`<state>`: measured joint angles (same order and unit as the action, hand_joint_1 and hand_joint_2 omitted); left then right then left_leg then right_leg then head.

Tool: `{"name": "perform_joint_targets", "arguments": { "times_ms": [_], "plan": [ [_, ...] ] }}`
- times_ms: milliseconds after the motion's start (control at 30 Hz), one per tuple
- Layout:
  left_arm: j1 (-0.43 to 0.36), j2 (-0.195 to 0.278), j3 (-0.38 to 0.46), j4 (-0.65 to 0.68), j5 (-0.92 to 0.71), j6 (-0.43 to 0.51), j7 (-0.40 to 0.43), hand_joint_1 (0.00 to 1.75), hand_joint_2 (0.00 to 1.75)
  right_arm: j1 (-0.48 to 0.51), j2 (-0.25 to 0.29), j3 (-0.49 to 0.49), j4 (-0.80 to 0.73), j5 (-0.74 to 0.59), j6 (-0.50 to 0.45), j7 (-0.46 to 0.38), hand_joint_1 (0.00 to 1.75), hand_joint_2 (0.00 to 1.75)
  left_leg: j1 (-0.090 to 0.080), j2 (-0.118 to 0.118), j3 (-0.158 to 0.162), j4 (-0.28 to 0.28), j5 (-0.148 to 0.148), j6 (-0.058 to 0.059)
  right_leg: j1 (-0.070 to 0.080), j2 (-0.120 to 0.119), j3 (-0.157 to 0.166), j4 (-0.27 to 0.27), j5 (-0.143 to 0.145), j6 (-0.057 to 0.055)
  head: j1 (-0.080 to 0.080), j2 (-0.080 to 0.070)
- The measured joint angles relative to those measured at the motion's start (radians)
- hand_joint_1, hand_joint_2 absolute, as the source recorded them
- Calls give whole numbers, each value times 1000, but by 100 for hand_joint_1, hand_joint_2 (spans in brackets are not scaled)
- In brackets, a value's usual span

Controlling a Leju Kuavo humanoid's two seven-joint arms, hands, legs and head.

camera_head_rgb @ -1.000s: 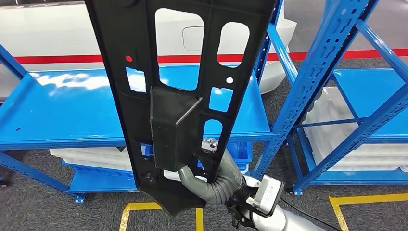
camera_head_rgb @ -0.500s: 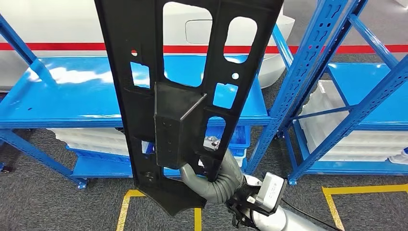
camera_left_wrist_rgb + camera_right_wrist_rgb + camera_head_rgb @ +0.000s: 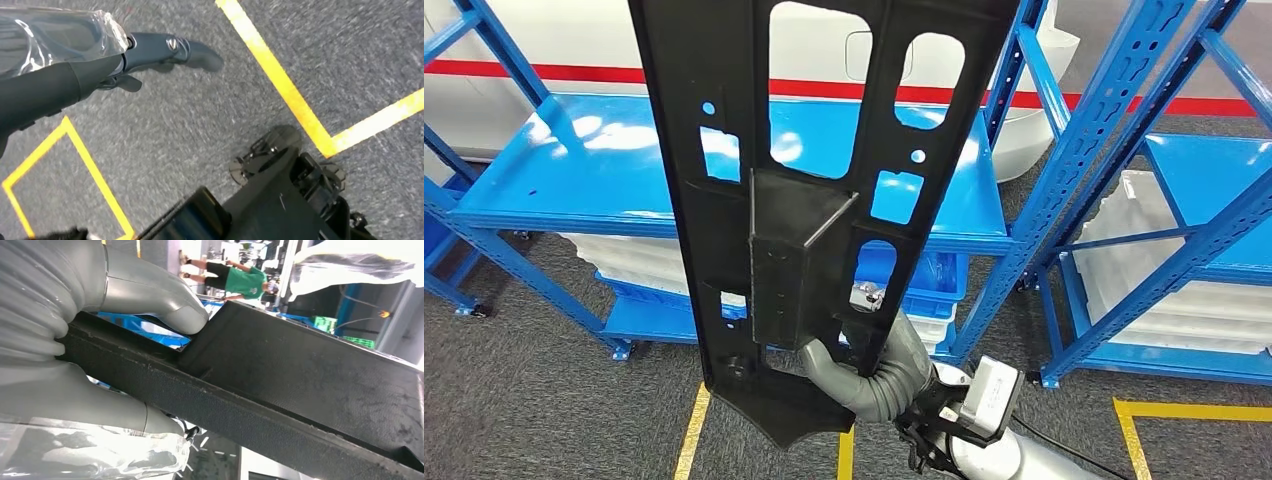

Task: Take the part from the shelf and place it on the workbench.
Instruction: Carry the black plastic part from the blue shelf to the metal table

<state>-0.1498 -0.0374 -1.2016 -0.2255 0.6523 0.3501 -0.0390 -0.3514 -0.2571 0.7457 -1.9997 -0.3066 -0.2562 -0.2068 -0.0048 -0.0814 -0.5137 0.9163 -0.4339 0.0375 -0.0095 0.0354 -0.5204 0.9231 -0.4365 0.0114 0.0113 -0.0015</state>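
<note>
Head view. Part: long black panel with cut-out windows and a boxy rib at its centre, long axis running from 12 to 6 o'clock, held upright off the shelf. Right robot hand: at 6 o'clock, grey ribbed cover and thumb wrapped on the panel's lower end, so the part rises straight above it towards 12. Blue shelf: behind the panel from 9 to 3 o'clock, white trays on its lower level; a second blue rack at 3 o'clock. No table in sight; judged step is carrying, placing not yet begun.

Left wrist view. Left robot hand: dark fingers stretched out apart, nothing in them, hanging over grey carpet with yellow floor lines.

Right wrist view. Right robot hand: thumb pressed on one face of the black part, fingers under the opposite face, edge clamped between. Right arm alone bears the part; left is well apart.
</note>
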Motion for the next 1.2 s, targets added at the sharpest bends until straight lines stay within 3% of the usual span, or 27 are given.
{"name": "perform_joint_targets", "arguments": {
  "times_ms": [67,133,167,200,233,300,367,400,467,533,567,633,667,700,733,767,833,867,933,1000,1067,1133,1200],
  "plan": [
    [-2,0,0,0,0,0,0,0,175,0,0,0,-1,0,2,-1,175,175,0,30,-39,76,-45,-13,-7,-25,1,-10,3,-4,-3,0],
    [-9,0,2,0,1,1,-1,0,175,2,0,0,-1,-1,3,-2,175,175,6,60,-107,225,-111,-28,-5,-50,0,-10,4,-6,-6,0],
    [-13,0,3,0,1,2,-2,0,175,3,-1,0,-1,-1,4,-2,175,175,10,66,-134,286,-130,-34,-5,-63,-1,-10,4,-6,-6,0],
    [-16,0,4,0,1,2,-2,0,175,3,-1,0,-1,0,4,-1,175,175,13,69,-145,313,-131,-38,-5,-76,-1,-10,3,-6,-6,0],
    [-16,0,4,0,0,2,-1,0,175,4,-1,0,-1,0,4,-1,175,175,17,73,-133,293,-113,-42,-5,-87,0,-10,3,-6,-6,0],
    [-11,0,5,0,0,2,0,0,175,3,-1,0,-1,0,4,-1,175,175,23,101,-56,145,-42,-47,-5,-104,4,-9,2,-1,-6,0],
    [-6,1,5,0,-2,0,2,0,175,3,-1,0,-1,-1,4,-2,175,175,18,140,2,18,0,-41,1,-117,3,-5,0,8,-6,0],
    [-4,1,5,0,-3,0,2,0,175,2,-1,-1,-1,-1,4,-1,175,175,15,150,8,-4,4,-34,5,-124,2,-4,0,12,-5,0],
    [-2,1,5,0,-3,0,1,0,175,2,-1,-1,-1,0,4,-1,175,175,11,134,-2,-4,8,-16,6,-142,-1,-3,2,21,-3,0],
    [-1,0,5,0,-3,0,1,0,175,2,-1,-1,-1,0,5,-1,175,175,12,112,-4,-6,16,0,1,-125,-11,24,-23,30,-3,0],
    [-1,0,5,0,-3,0,0,0,175,3,-1,-1,-2,0,5,-2,175,175,13,101,-5,-7,20,7,-2,-102,-29,66,-53,33,-3,0],
    [-1,0,5,0,-3,0,0,0,175,5,-3,-1,-2,0,4,-2,175,175,13,79,-9,-7,25,14,-3,-57,-91,211,-129,35,-1,0],
    [-1,-1,5,0,-3,0,0,0,175,7,-4,-1,-2,0,4,-2,175,175,11,67,-11,-7,27,16,-2,-48,-123,279,-154,34,0,0],
    [-1,-1,5,0,-3,0,0,0,175,8,-5,-1,-2,0,5,-2,175,175,10,54,-12,-6,27,17,-2,-44,-141,320,-160,33,0,0],
    [-1,-1,5,0,-3,0,0,0,175,9,-6,-1,-2,0,5,-2,175,175,9,40,-12,-5,28,18,-2,-42,-141,320,-147,32,0,0],
    [-1,-1,5,0,-3,0,0,0,175,9,-6,-1,-2,0,5,-2,175,175,9,26,-12,-3,28,17,-2,-38,-120,274,-114,29,0,0],
    [-3,-1,5,0,-3,0,0,0,175,8,-7,-1,-4,0,6,-2,175,175,8,-1,-12,2,26,14,-4,-5,-50,127,-41,23,0,0],
    [-5,-2,5,0,-3,0,0,0,175,8,-7,-1,-6,0,7,-2,175,175,8,-13,-16,6,26,11,-6,13,-24,67,-20,20,0,0],
    [-6,-2,5,0,-3,0,0,0,175,8,-8,-1,-9,-1,10,-2,175,175,9,-31,-27,10,29,1,-6,30,-10,29,-17,17,-1,0],
    [-5,-1,6,0,-3,2,1,0,175,7,-8,-1,-10,-2,12,-2,175,175,12,-41,-38,14,29,-11,-6,12,-13,25,-14,11,-1,0],
    [-6,-1,6,0,-3,3,1,0,175,6,-8,-1,-13,-2,14,-2,175,175,10,-2,-63,65,-3,-23,-8,-12,-13,21,-11,0,-3,0],
    [-12,-2,7,0,-3,4,2,0,175,7,-8,-1,-15,-1,15,-3,175,175,9,51,-122,200,-73,-34,-7,-38,-13,20,-11,-7,-6,0],
    [-20,-2,9,0,-3,5,2,0,175,9,-9,-1,-16,-1,17,-3,175,175,11,69,-175,324,-119,-40,-5,-67,-13,20,-12,-8,-6,0]
  ]
}}
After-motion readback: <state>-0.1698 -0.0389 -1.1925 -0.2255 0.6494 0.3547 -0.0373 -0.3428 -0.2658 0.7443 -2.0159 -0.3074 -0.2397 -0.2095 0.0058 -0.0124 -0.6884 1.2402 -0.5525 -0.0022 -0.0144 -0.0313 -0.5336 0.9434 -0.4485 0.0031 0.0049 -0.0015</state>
